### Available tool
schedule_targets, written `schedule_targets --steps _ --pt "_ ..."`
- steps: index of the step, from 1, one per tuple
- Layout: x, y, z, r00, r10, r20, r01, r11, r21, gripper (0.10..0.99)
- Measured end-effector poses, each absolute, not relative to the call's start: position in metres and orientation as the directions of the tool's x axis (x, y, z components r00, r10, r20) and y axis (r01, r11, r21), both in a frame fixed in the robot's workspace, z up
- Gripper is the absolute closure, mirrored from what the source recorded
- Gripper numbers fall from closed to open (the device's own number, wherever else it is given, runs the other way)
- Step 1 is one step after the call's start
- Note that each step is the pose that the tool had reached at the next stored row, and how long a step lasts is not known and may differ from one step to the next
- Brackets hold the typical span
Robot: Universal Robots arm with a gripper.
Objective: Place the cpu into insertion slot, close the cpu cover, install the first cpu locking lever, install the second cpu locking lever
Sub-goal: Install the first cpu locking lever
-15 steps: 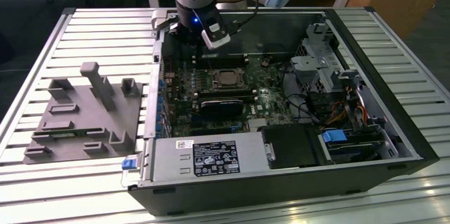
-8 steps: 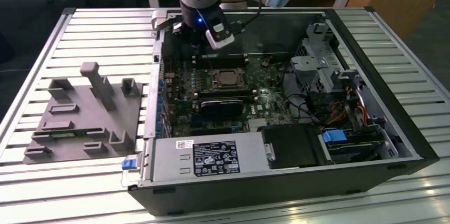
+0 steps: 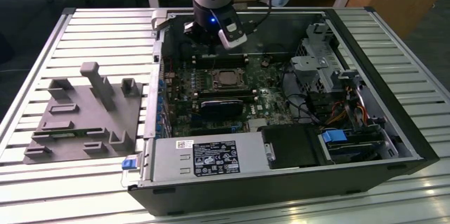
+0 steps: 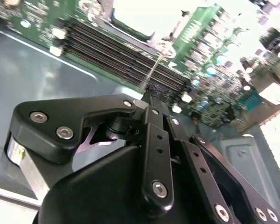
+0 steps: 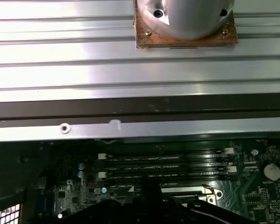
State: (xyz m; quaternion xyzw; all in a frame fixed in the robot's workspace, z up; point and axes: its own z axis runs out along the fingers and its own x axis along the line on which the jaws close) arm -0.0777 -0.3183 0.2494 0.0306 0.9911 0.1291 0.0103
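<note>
In the exterior view the cpu (image 3: 227, 78) lies in the insertion slot (image 3: 226, 86) of the green motherboard, with the silvery cpu cover (image 3: 211, 78) framing it. My gripper (image 3: 202, 46) hangs just beyond the socket's far side, inside the open case. In the second wrist view the black fingers (image 4: 155, 135) meet at the gripper tip (image 4: 149, 91), shut on the end of a thin silvery cpu locking lever (image 4: 155, 67). The lever slants from the tip up to the bright socket (image 4: 140, 16). In the first wrist view the gripper (image 5: 149, 200) is a dark shape below the memory slots (image 5: 163, 164).
The computer case (image 3: 281, 192) lies open on a slatted aluminium table (image 3: 84, 29). A black heatsink block (image 3: 222, 107) sits nearer than the socket, and drive cages and cables (image 3: 330, 76) fill the exterior view's right. A grey fixture tray (image 3: 84, 113) lies at the exterior view's left.
</note>
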Motion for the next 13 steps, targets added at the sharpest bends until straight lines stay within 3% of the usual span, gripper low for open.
schedule_targets --steps 13 --pt "-0.064 -0.318 0.249 -0.998 0.063 -0.020 0.056 0.964 0.260 0.984"
